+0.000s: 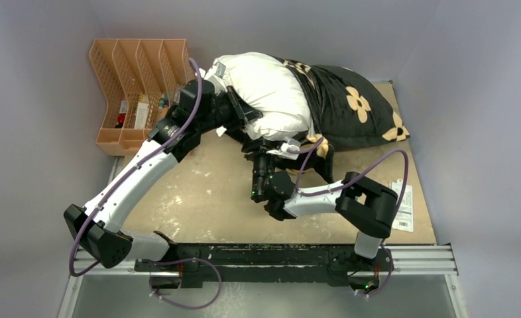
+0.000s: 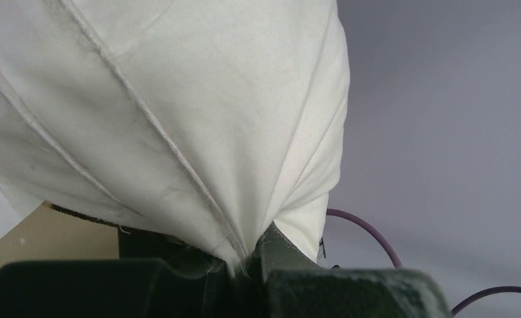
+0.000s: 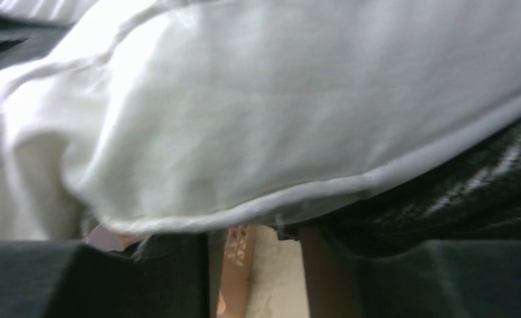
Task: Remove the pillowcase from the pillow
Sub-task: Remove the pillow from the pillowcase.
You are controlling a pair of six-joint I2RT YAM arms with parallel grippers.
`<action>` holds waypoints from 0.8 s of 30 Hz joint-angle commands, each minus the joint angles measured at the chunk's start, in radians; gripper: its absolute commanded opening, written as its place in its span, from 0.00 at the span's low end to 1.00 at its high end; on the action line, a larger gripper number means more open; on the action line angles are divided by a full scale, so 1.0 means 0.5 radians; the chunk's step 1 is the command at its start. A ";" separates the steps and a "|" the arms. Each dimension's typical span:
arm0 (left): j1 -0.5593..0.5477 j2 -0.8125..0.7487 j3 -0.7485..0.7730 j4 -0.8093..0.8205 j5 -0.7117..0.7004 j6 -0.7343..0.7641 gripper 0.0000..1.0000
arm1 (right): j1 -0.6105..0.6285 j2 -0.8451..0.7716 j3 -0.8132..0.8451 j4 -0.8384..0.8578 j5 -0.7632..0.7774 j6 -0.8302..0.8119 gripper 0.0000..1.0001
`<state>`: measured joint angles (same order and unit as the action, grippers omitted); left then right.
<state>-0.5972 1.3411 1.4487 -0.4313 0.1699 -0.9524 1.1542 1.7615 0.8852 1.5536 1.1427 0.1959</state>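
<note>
top view: a big plain white puffy pillow (image 1: 264, 89) is laid along the far side of the tan board table (image 1: 205, 199), long axis left to right. only its right end is covered by the black plush pillowcase with tan flower prints (image 1: 350, 109); the left end is bared. the left gripper (image 1: 250, 120) is set at the bared near-left edge. the right gripper (image 1: 272, 148) is tucked under the pillow's near edge, just left of the case's open hem. the right arm is judged the nearer one to the case.

left wrist view: a gathered fold of white pillow fabric is clamped tight between the jaws, with creases fanning up from the pinch.

right wrist view: the jaws are stood apart and nothing is seen between them. the pillow's piped seam runs just above the fingers (image 3: 92, 278). the black case lies up and to the right of the jaws, so the grab is judged to need a shift right. the case is then to be drawn off rightward along the long axis.

count: one pillow, one pillowcase, two grippers, one orange plastic file rack (image 1: 135, 79), one white label (image 1: 402, 205).
</note>
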 commanded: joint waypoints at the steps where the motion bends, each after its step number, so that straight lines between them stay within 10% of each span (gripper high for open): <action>1: -0.014 -0.127 0.069 0.270 -0.039 -0.027 0.00 | -0.115 -0.010 0.167 0.503 0.397 -0.191 0.33; 6: -0.013 -0.129 0.163 0.162 -0.080 0.031 0.00 | -0.214 -0.055 0.004 0.482 0.376 -0.156 0.00; 24: -0.005 0.083 0.748 -0.223 -0.312 0.325 0.00 | 0.066 -0.242 -1.006 0.452 0.397 -0.626 0.00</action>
<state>-0.6228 1.4406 1.6840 -0.7021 0.1360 -0.8604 1.1919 1.6943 0.4236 1.6176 1.1969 -0.0479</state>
